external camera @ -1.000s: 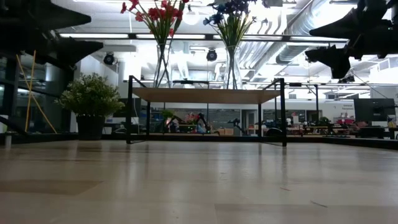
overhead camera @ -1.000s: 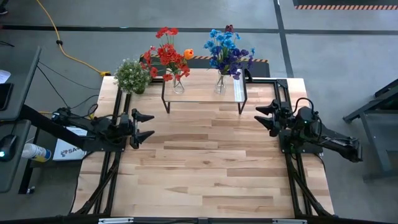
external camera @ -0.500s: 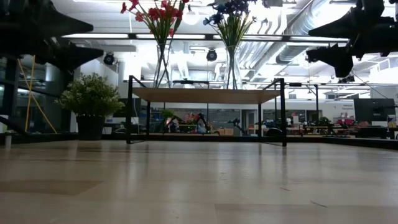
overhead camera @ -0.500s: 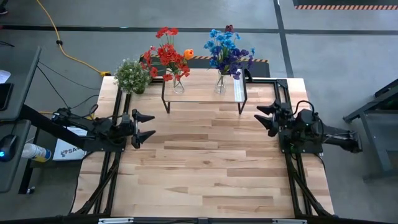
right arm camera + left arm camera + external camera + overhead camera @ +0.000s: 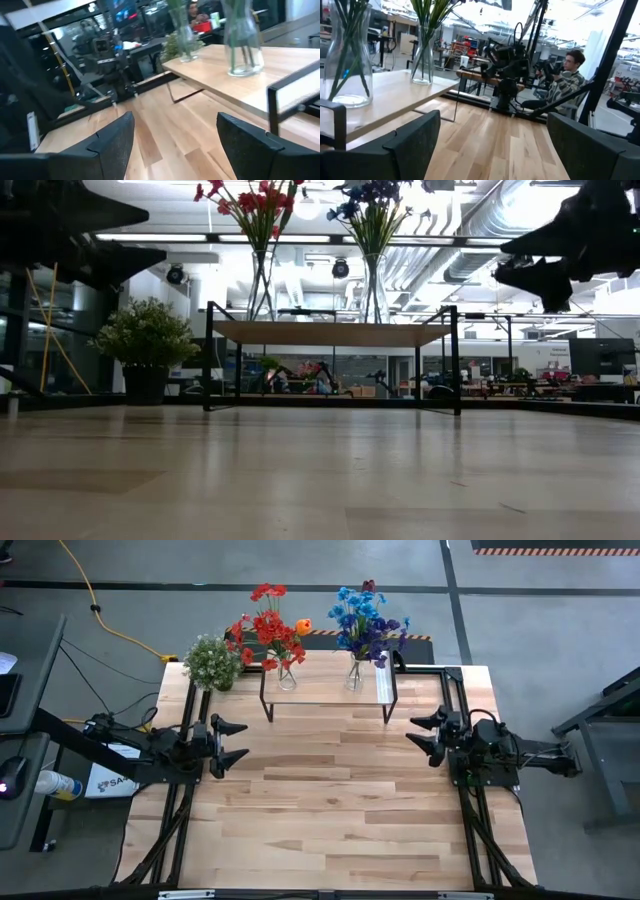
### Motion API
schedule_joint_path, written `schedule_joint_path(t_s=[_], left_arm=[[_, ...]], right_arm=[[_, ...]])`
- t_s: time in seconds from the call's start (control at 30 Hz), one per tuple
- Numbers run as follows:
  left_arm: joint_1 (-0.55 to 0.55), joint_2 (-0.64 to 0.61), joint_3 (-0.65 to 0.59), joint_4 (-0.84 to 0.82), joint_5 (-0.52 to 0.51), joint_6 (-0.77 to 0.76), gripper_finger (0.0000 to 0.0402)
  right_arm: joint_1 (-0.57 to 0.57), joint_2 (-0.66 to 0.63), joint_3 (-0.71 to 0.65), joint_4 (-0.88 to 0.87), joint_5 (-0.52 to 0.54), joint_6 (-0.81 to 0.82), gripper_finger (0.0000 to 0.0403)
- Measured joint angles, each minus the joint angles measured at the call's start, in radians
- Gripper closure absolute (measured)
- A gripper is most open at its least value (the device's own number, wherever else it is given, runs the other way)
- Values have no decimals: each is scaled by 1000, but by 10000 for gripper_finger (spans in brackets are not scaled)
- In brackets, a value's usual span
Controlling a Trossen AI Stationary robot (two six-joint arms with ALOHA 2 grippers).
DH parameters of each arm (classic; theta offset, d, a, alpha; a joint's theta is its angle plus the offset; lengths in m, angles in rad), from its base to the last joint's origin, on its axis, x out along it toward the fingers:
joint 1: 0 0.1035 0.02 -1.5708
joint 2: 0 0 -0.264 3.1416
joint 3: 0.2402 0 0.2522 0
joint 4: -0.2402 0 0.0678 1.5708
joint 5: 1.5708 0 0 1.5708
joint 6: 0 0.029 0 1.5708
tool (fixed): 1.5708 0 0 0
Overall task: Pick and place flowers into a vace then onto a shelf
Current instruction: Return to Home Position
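Shifted slightly, right pincer [image 5: 411, 730] gapes partway, well apart from flowers [image 5: 268, 628] on shelf [image 5: 320, 700].

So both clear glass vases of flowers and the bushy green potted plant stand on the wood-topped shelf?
No. The bushy green potted plant stands on the wooden table beside the wood-topped shelf, as the high view shows. The clear glass vase of red flowers and the blue-flower vase stand on the shelf.

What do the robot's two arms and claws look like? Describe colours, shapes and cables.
The left arm and right arm are matte black, jointed segments. The left claw and right claw each fork into two pointed black fingers. A thin black cable loops above the right arm's wrist.
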Motion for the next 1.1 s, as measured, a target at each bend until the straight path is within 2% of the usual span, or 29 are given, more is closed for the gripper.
schedule_joint_path(t_s=[0.13,0.27,0.47,0.97,1.1], left_arm=[[0,0,-1,-1,0,14,5],[0,0,-1,-5,1,31,5],[0,0,-2,-10,2,45,5],[0,0,-2,-10,13,44,5],[0,0,-2,-11,27,40,5]], right_arm=[[0,0,0,1,-48,-36,131],[0,1,-6,4,-46,-60,130],[0,1,-120,171,-117,-48,130],[1,13,-121,169,-142,-79,132],[1,13,-122,162,-212,-32,131]])
